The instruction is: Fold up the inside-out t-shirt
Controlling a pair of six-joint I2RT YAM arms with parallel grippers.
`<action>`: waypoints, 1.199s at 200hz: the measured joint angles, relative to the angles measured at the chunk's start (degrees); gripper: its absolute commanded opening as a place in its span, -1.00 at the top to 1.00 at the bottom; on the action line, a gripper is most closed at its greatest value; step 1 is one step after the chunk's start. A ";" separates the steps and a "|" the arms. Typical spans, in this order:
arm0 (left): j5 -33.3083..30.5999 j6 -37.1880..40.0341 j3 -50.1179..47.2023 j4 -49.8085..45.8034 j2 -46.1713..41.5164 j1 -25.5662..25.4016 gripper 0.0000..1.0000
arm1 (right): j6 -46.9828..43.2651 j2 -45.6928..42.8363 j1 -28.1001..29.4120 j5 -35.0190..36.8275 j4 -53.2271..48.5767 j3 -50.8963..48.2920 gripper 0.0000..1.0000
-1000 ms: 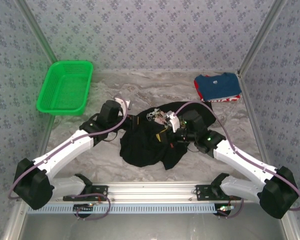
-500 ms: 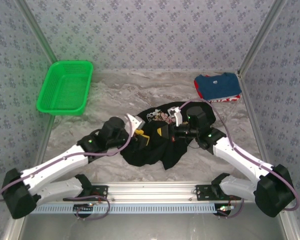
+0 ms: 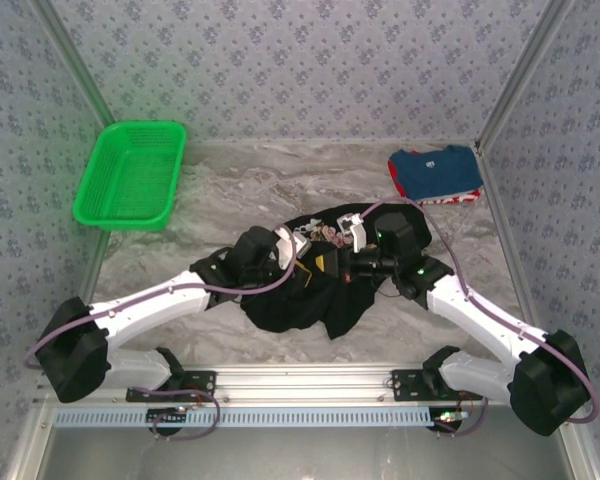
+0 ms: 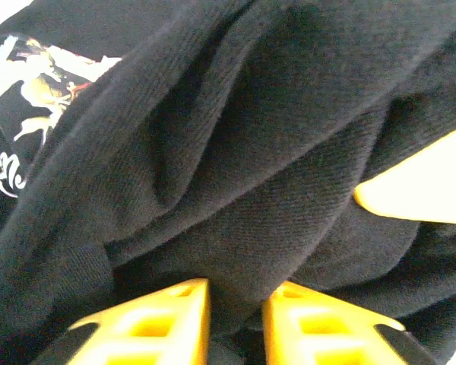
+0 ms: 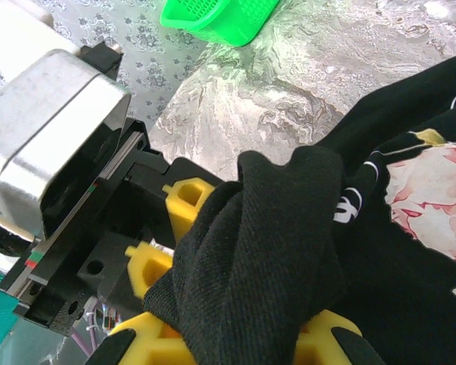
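Twice pinched: lies crumpled mid-way on the table [image 3: 280,185], a soft, light, limp inside-out t-shirt [image 3: 295,300], nipped at a fold by the left gripper [image 4: 235,300], bunched tight in the right gripper [image 5: 239,334]. Will sag; better taken at hem or shoulder seams.

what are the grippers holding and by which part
Right gripper: shut on a bunched fold of the black fabric t-shirt beside its print. Left gripper: straddles a nearby fold, grip unclear.

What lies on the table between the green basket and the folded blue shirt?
Nothing: bare marbled tabletop runs from green basket to blue shirt, in the top view.
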 measured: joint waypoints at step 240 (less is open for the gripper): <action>21.62 -23.52 5.25 3.72 -10.91 10.34 1.00 | -16.48 -6.54 13.57 30.25 -25.38 13.03 0.59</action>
